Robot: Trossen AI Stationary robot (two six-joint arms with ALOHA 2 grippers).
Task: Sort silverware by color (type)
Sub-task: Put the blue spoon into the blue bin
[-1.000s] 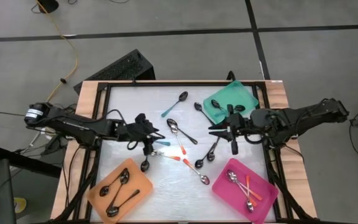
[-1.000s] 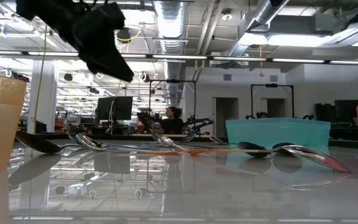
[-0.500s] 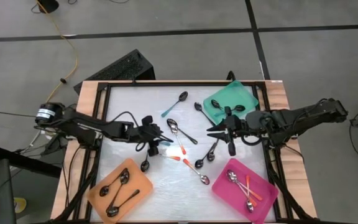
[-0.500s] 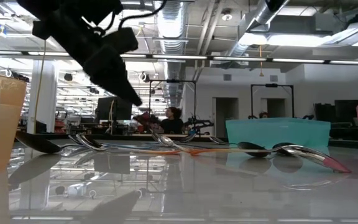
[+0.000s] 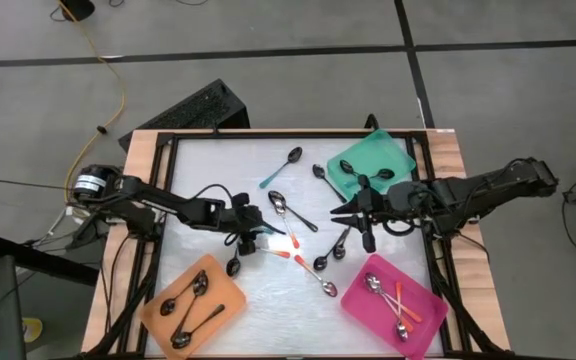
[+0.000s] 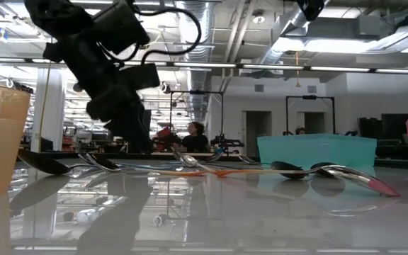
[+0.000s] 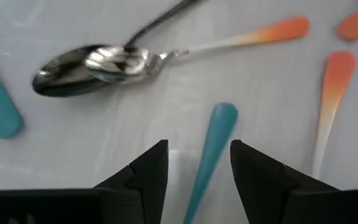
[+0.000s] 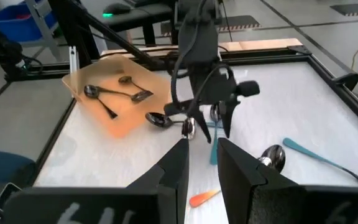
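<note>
Teal spoon handle [image 7: 209, 155] | lies between left gripper [image 7: 197, 163] fingers | parted, not gripping

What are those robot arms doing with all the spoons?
They are sorting spoons into coloured trays. The left claw is down at the middle of the table, open, with its fingers on either side of a teal-handled spoon, not yet gripping it. The right claw hovers nearby, holding nothing. The orange tray already has dark spoons, the pink tray has orange-handled ones, and the teal tray holds a spoon or two. More spoons lie loose in the middle.
</note>
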